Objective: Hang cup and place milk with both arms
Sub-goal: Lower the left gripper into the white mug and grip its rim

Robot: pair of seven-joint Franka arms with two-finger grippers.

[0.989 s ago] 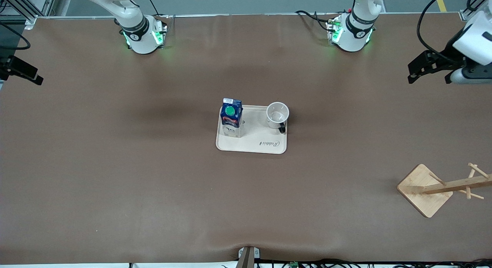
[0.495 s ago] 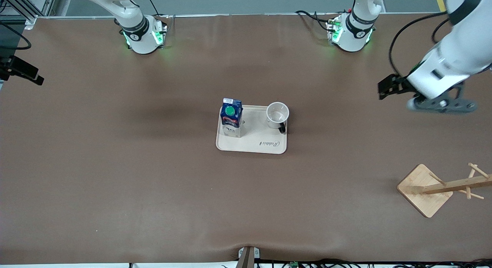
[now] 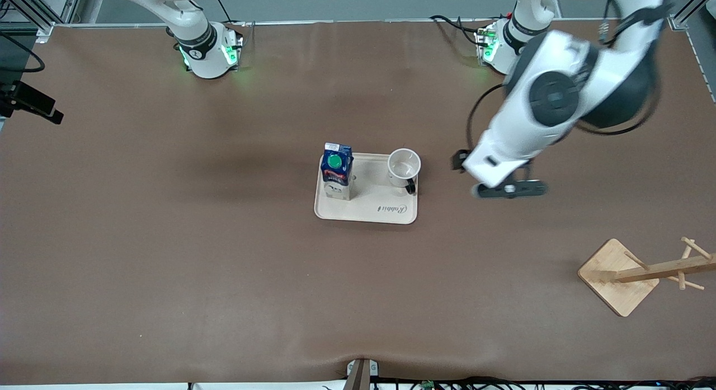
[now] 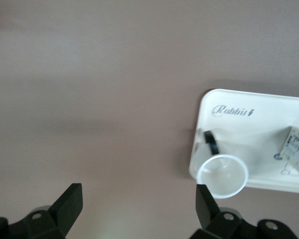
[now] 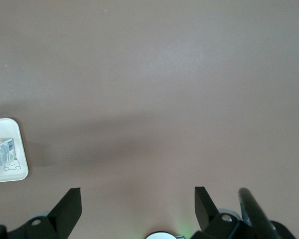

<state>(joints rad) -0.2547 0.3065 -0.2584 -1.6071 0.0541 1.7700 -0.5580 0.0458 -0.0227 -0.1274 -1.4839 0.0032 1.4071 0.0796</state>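
With the cup (image 3: 404, 167) and milk (image 3: 336, 170) on the tray (image 3: 366, 211) at frame centre, the left gripper (image 3: 460, 161), wide open and empty, should square to the cup's rim, while the right gripper (image 5: 134, 206) waits open and empty.

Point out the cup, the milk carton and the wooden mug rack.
cup (image 3: 404, 166), front view, on its open white inside.
milk carton (image 3: 335, 162), front view, on its green cap.
wooden mug rack (image 3: 609, 267), front view, on its square base.
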